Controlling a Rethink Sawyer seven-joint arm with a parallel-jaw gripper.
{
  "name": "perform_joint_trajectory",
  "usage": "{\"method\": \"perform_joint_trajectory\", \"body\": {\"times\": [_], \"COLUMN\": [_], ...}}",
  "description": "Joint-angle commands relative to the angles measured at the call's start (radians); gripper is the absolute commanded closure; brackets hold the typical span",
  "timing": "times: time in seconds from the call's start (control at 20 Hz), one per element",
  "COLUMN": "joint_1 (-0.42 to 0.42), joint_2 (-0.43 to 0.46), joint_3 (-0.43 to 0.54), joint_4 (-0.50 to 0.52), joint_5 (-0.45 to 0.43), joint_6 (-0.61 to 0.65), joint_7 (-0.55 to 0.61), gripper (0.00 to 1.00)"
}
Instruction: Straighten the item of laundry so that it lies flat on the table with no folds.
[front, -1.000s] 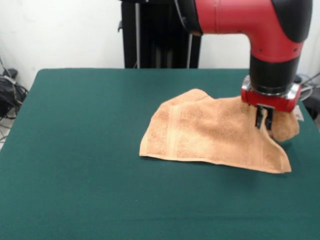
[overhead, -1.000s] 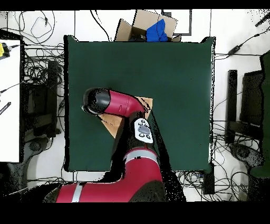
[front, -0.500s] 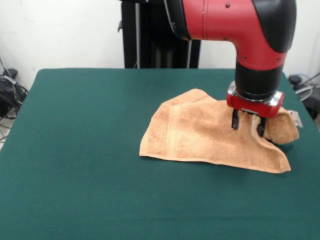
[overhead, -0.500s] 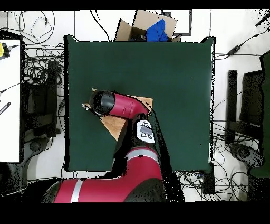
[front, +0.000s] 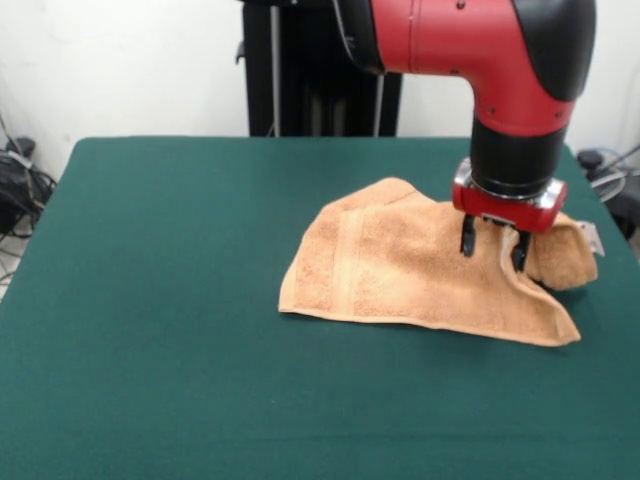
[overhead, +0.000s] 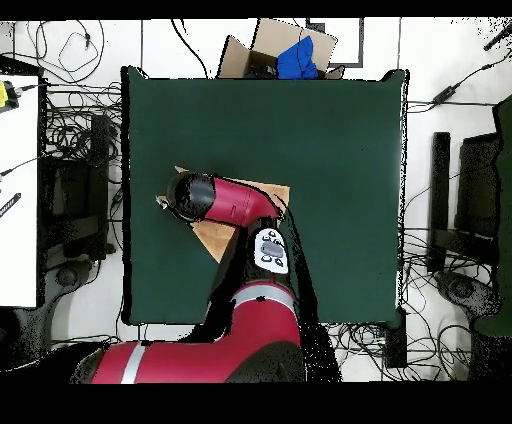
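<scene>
The peach-orange item of laundry (front: 400, 262) lies on the right part of the green table (front: 150, 300). Its left part is spread, with a border band showing. Its right end is bunched into a raised fold (front: 562, 256), where a small white tag (front: 592, 238) sticks out. My gripper (front: 492, 247) hangs open just over the towel beside that fold, with the towel's raised edge between its fingers (front: 466, 240). In the overhead view the arm (overhead: 225, 200) covers the gripper and most of the towel (overhead: 215, 240).
A cardboard box with something blue in it (overhead: 285, 50) sits beyond one table edge. Cables lie on the floor around the table (overhead: 330, 130), and a white desk (overhead: 18, 190) stands at the left. The towel is close to the table's right edge in the front view.
The gripper was shut at the towel's right end; it has opened and shifted a little left. The bunched fold's raised edge still stands against the gripper's right finger.
</scene>
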Motion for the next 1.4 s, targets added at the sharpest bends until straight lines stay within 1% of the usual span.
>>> {"method": "perform_joint_trajectory", "body": {"times": [0.05, 0.2, 0.45, 0.6, 0.75, 0.9, 1.05, 1.2, 1.4], "joint_1": [0.000, 0.006, 0.034, 0.034, 0.042, 0.012, -0.018, -0.031, -0.038], "joint_2": [-0.004, 0.007, 0.005, 0.003, 0.018, 0.038, 0.028, 0.017, 0.024], "joint_3": [0.007, 0.007, -0.036, -0.034, -0.043, -0.036, -0.041, -0.048, -0.067], "joint_4": [0.037, 0.027, 0.010, 0.017, -0.004, 0.007, 0.037, 0.053, 0.052], "joint_5": [0.032, 0.032, 0.018, 0.018, 0.014, -0.007, -0.040, -0.058, -0.086], "joint_6": [-0.042, -0.045, -0.027, -0.030, -0.029, -0.064, -0.084, -0.086, -0.101], "joint_7": [0.204, 0.206, 0.217, 0.214, 0.212, 0.176, 0.137, 0.119, 0.109], "gripper": [0.00, 0.00, 0.00, 0.00, 0.00, 0.00, 0.00, 0.00, 0.00]}}
